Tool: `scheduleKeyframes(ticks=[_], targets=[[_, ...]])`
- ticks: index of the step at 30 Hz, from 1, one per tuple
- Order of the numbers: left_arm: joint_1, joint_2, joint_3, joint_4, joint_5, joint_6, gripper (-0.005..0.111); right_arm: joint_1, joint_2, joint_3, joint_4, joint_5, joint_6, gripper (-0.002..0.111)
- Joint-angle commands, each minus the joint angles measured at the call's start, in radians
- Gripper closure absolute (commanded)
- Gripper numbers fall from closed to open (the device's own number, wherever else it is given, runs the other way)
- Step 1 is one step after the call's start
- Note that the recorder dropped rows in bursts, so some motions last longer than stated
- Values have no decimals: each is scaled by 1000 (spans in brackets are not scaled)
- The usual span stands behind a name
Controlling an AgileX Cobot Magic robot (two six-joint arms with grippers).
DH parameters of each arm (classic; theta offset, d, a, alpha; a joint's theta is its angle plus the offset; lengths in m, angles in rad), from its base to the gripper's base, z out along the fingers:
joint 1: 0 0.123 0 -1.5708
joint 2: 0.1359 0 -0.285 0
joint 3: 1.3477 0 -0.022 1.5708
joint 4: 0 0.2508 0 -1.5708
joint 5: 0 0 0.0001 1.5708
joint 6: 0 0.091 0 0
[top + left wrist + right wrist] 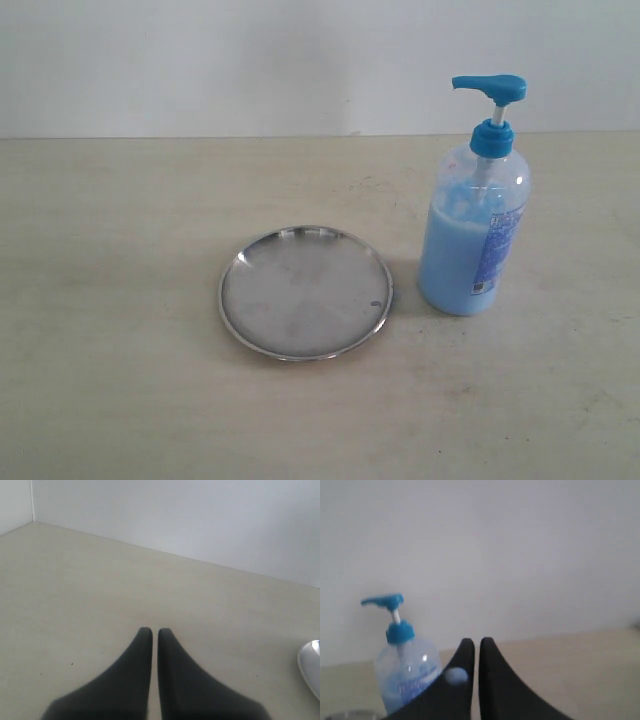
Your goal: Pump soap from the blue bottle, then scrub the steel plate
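Note:
The blue bottle (475,215) stands upright on the table, right of centre, its bright blue pump head (491,88) raised on a white stem. Light blue soap (448,260) fills roughly the lower two thirds. Just left of it lies the steel plate (306,291), flat and bare. Neither gripper shows in the exterior view. My left gripper (155,632) is shut with nothing in it, over bare table, with the steel plate's rim (311,666) at the frame edge. My right gripper (477,643) is shut and holds nothing, with the blue bottle (402,667) beyond and to one side of it.
A pale beige tabletop (120,300) runs back to a white wall (250,60). A pale bluish blob (456,675) sits on one right finger.

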Motion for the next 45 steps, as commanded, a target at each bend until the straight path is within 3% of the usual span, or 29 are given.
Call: scheduleKeyframes(ticks=[1,4,10,45], targets=[[3,-3,3,1,-7,0,103,-3,-5,-1,-166,248,143,107],[3,-3,3,1,-7,0,103,-1,-5,-1,-142,373,107,107],[3,-3,3,1,-7,0,103,-1,-5,-1,-132,422,-71,107],[3,-3,3,1,-7,0,103,-1,-5,-1,-118,425,-62,107]])
